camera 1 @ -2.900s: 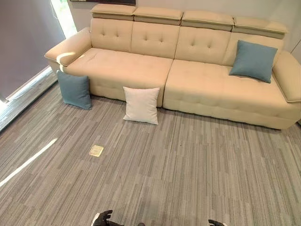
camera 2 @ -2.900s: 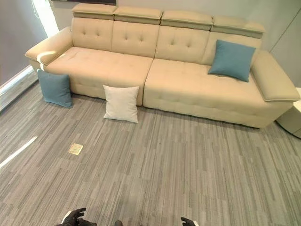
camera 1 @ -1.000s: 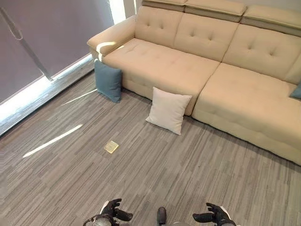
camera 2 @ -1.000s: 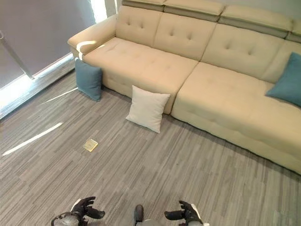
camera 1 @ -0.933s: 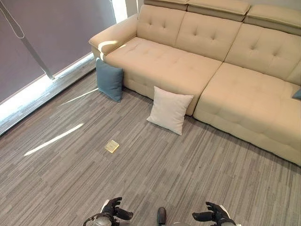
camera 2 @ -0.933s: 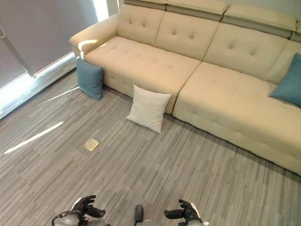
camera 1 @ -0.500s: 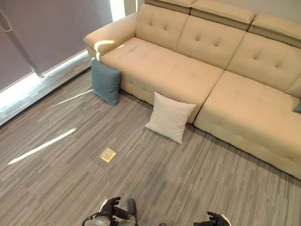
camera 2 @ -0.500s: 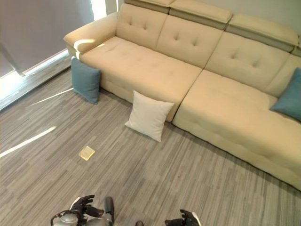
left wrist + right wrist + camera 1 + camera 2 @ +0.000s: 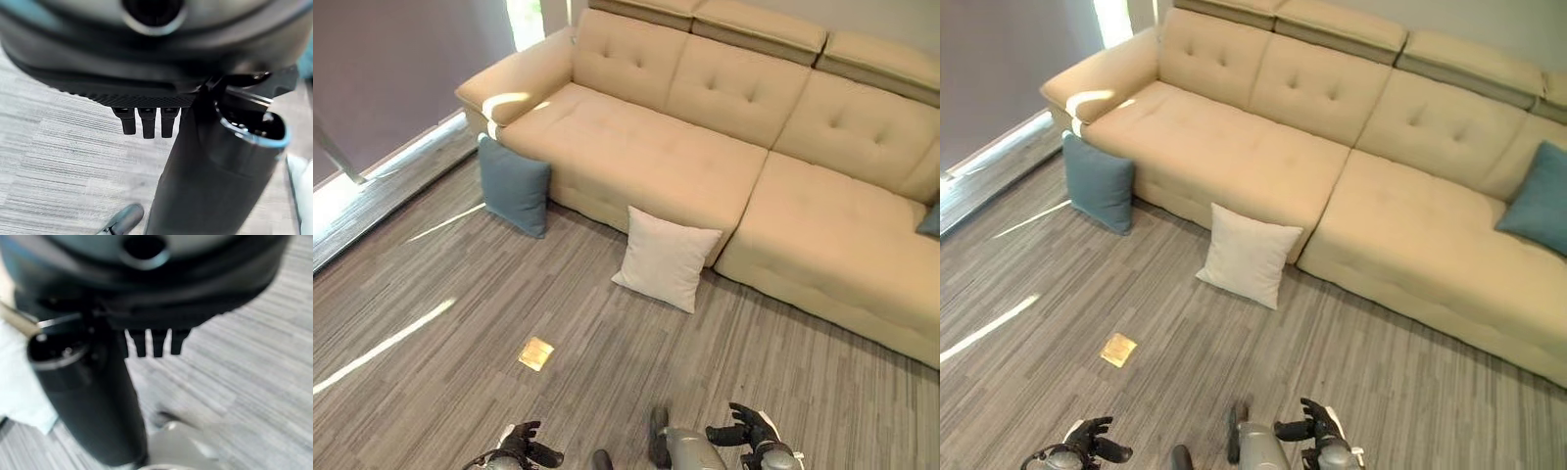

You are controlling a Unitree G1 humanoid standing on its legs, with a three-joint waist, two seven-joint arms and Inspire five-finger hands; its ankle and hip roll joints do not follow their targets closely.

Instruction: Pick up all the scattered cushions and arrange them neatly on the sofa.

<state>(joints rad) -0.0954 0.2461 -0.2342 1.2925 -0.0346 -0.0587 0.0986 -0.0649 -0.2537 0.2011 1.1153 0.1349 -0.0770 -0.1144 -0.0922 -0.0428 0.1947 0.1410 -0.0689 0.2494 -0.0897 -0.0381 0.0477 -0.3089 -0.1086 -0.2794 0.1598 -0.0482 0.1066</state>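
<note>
While both hands hang empty, the white cushion point(image 9: 666, 258) leans on the sofa point(image 9: 724, 176) ahead.
Right hand point(image 9: 751, 432) sits slightly nearer than left hand point(image 9: 521, 446); both show relaxed, spread fingers.

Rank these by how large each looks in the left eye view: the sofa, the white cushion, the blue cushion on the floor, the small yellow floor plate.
1. sofa
2. white cushion
3. blue cushion
4. yellow floor plate
</note>
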